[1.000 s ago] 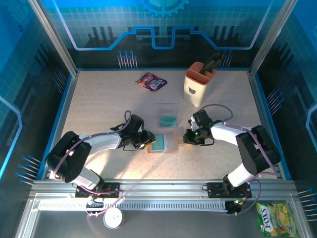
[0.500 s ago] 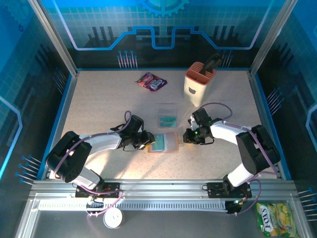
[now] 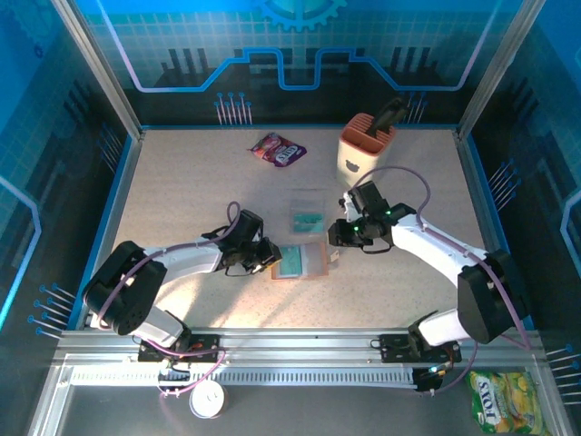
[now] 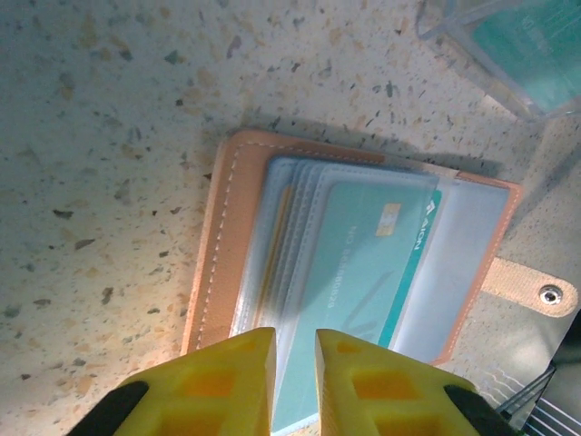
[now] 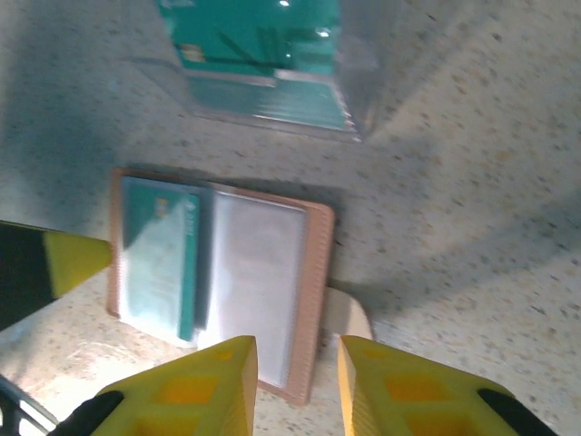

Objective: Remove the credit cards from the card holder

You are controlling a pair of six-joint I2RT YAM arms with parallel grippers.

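**A:** Fingers first: which pair is on the holder?

**B:** Left fingers (image 4: 295,343), nearly pressed together at the left edge of the holder (image 3: 300,262), mid-worktop. 1 teal card (image 4: 363,263) ends in their gap; gripped or not, I cannot tell.

**A:** And right?

**B:** Right fingers (image 5: 295,356) are spread, empty, above its right edge. The card's long left edge faces the left fingers, so I'd judge a leftward pull suits.

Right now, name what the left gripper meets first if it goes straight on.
The left gripper points into the open card holder; it would likely meet the teal credit card in its front sleeve first, though depth is unclear.
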